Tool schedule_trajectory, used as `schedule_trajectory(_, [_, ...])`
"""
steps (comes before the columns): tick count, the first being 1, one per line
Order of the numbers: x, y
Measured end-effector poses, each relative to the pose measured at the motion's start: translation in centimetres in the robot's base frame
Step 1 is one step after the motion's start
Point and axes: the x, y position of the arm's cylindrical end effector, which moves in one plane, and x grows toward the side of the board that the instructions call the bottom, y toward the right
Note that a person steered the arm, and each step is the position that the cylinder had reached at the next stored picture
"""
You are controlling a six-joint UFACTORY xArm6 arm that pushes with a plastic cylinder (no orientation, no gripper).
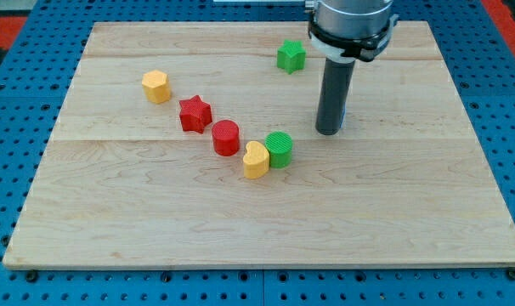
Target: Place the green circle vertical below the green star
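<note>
The green circle (280,149) lies near the board's middle, touching a yellow heart (256,160) on its left. The green star (291,56) sits near the view's top, a little right of the circle's column. My tip (328,131) rests on the board to the right of the green circle, a short gap away, and well below and right of the green star. A small blue thing (342,113) shows just behind the rod; its shape is hidden.
A red circle (226,138) and a red star (195,114) run up-left from the yellow heart in a diagonal line. A yellow hexagon-like block (156,86) sits at the upper left. The wooden board (257,229) ends on a blue pegboard frame.
</note>
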Motion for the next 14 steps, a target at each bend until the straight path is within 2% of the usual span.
schedule_trajectory(1, [0.4,0.4])
schedule_trajectory(2, [7.0,-1.4])
schedule_trajectory(3, [10.3,-3.5])
schedule_trajectory(4, [10.4,-5.1])
schedule_trajectory(6, [6.5,-4.8])
schedule_trajectory(9, [8.1,-6.2])
schedule_trajectory(11, [7.4,-7.5])
schedule_trajectory(14, [0.8,-9.2])
